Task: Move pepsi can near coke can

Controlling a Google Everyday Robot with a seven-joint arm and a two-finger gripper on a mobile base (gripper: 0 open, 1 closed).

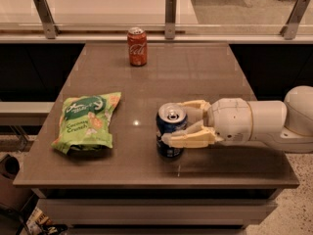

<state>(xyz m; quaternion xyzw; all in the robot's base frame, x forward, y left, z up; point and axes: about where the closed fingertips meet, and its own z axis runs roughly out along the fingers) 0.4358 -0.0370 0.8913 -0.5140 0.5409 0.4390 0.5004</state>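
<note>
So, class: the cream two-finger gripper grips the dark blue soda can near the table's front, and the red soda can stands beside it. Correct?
No: the camera view shows the red soda can far off at the table's back edge. The cream gripper grips the dark blue soda can near the front.

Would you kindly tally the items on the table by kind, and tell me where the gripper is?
Soda cans: 2, the pepsi can and the coke can.
Snack bags: 1, the green chip bag.
Total: 3.
The gripper is closed around the pepsi can near the front edge of the table.
</note>
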